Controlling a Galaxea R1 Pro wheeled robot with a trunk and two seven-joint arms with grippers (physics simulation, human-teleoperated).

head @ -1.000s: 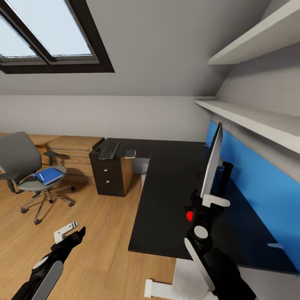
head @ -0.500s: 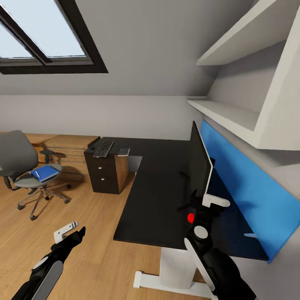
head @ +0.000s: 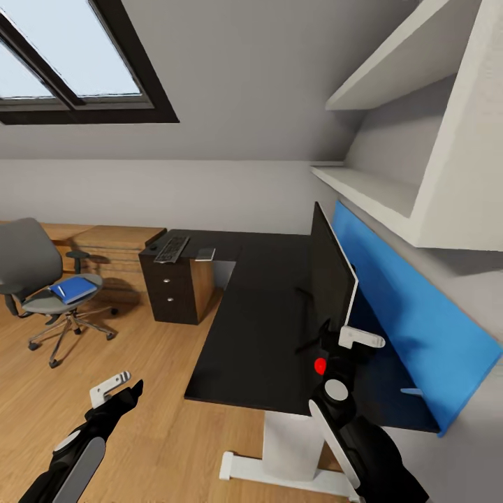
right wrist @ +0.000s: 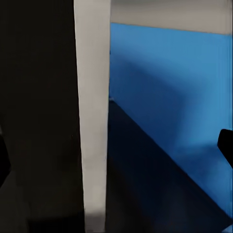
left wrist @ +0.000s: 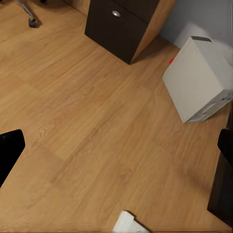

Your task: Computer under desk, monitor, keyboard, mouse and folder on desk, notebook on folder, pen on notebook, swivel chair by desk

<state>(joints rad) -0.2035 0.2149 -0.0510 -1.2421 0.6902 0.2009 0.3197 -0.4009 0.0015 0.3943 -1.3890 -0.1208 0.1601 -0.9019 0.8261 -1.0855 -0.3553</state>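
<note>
The monitor (head: pixel 332 276) stands upright on the black L-shaped tabletop (head: pixel 258 328), seen almost edge-on, just in front of the blue panel (head: pixel 398 307) that runs along the wall. The right claw (head: pixel 349 342) is raised at the monitor's lower corner, and the right wrist view shows the monitor's pale edge (right wrist: pixel 93 121) between the two dark fingertips (right wrist: pixel 225 145); I cannot tell for sure if the fingers really press on it, but they stand apart on both sides of it. The left claw (head: pixel 115 388) hangs low over the wooden floor (head: pixel 140 363), and its fingers are apart with nothing between them. In the left wrist view the white computer (left wrist: pixel 199 80) rests on the floor beside the dark drawer unit (left wrist: pixel 124 24). At the far end of the tabletop, above the drawer unit (head: pixel 175 293), the keyboard (head: pixel 172 249) lies flat, and a small grey thing, perhaps the notebook (head: pixel 205 254), lies just beside it. The swivel chair (head: pixel 42 286) stands well apart from the tabletop, on the left side of the room, and the blue folder (head: pixel 73 289) lies on its seat. White shelves (head: pixel 391 188) hang on the wall above the blue panel, and a skylight (head: pixel 63 63) is set in the sloped ceiling.
</note>
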